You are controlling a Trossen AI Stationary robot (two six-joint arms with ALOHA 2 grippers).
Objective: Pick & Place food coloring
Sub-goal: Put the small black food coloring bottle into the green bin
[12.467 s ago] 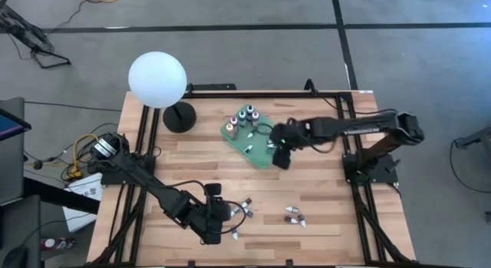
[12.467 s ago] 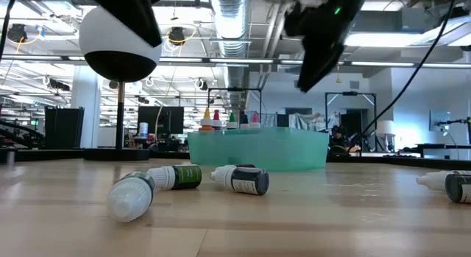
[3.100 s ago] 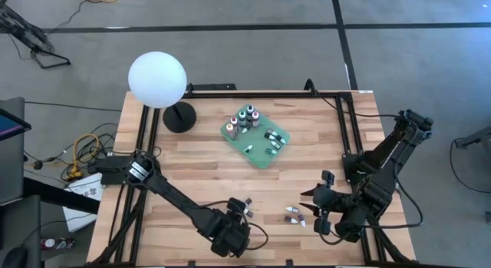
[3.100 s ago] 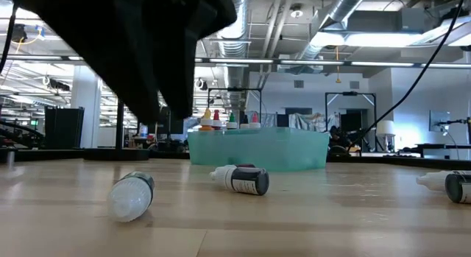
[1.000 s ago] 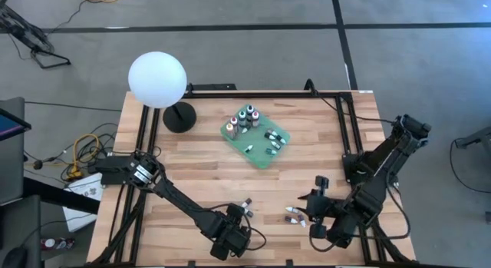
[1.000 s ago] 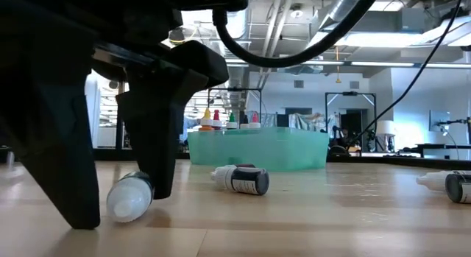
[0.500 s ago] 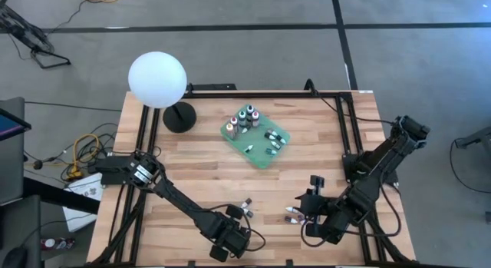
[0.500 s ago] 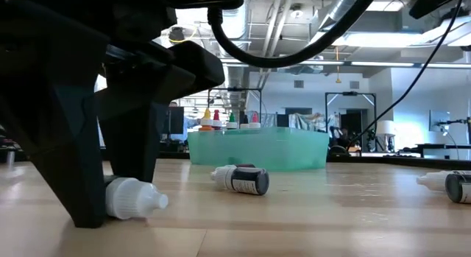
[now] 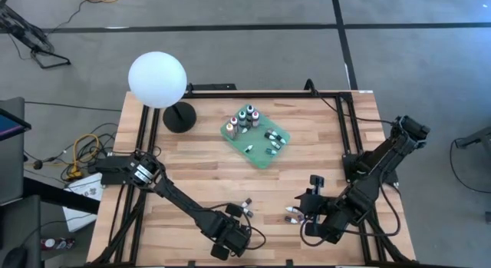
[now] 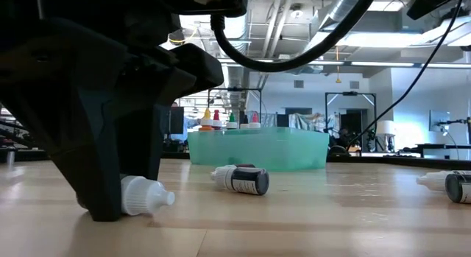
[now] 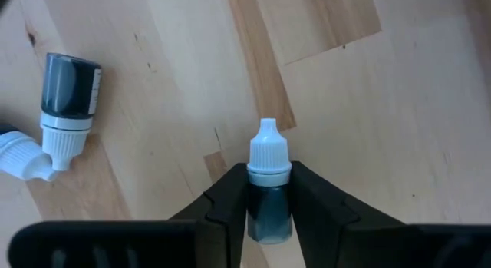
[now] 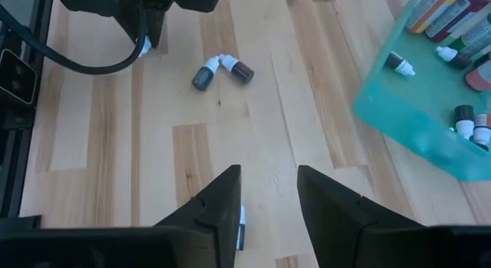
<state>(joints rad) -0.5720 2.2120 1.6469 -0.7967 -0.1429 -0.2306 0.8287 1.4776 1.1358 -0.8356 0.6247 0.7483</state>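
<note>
No brand or writing can be read on any bottle; the pale labels on the dark ones are too small to make out. The left gripper (image 11: 268, 214) is down at the near edge of the wooden table (image 9: 192, 176), its fingers (image 11: 226, 203) clamped on a small dark bottle (image 11: 268, 199) with a white dropper cap, lying flat on the boards. Just beside it lie two more bottles (image 11: 65, 107), tips meeting. The right gripper (image 12: 268, 203) hovers low over the table's near right part, jaws parted around nothing, a small bottle (image 12: 240, 226) apparently just under its fingers. The green tray (image 9: 257, 157) at mid-table holds more food coloring (image 9: 247, 118), some upright. A white globe lamp (image 9: 157, 80) stands at the far left corner. Beyond is an open workshop with ceiling ducts (image 10: 294, 21).
</note>
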